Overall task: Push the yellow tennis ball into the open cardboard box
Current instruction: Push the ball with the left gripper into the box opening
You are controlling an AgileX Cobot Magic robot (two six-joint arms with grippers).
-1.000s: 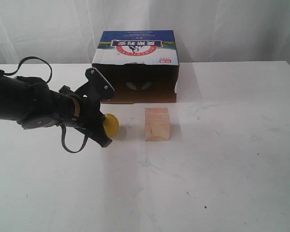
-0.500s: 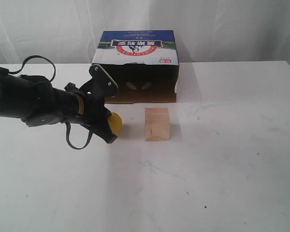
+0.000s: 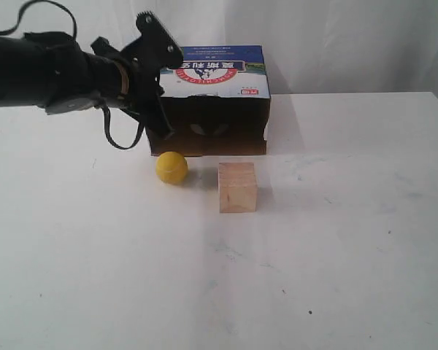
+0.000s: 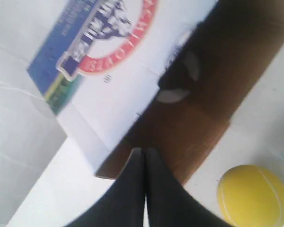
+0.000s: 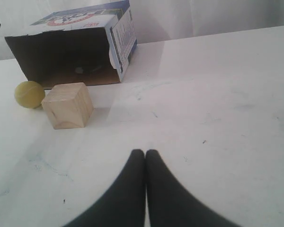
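Note:
The yellow tennis ball [image 3: 171, 167] rests on the white table just in front of the open cardboard box [image 3: 208, 95], near the left end of its dark opening. My left gripper [image 3: 163, 132] hangs shut and empty above the ball, in front of the box's left front corner, not touching the ball. In the left wrist view its shut fingertips [image 4: 143, 151] lie over the box [image 4: 217, 71] edge, with the ball [image 4: 253, 196] off to one side. My right gripper [image 5: 145, 152] is shut and empty over bare table, far from the ball [image 5: 29, 93] and box [image 5: 71, 52].
A pale wooden cube [image 3: 237, 187] stands to the right of the ball, in front of the box's opening; the right wrist view shows the cube [image 5: 67, 105] too. A white curtain hangs behind the table [image 3: 336, 240].
My left arm has risen from table level beside the ball to up by the box's left corner. The ball has rolled a little to the right and toward the box and now lies uncovered.

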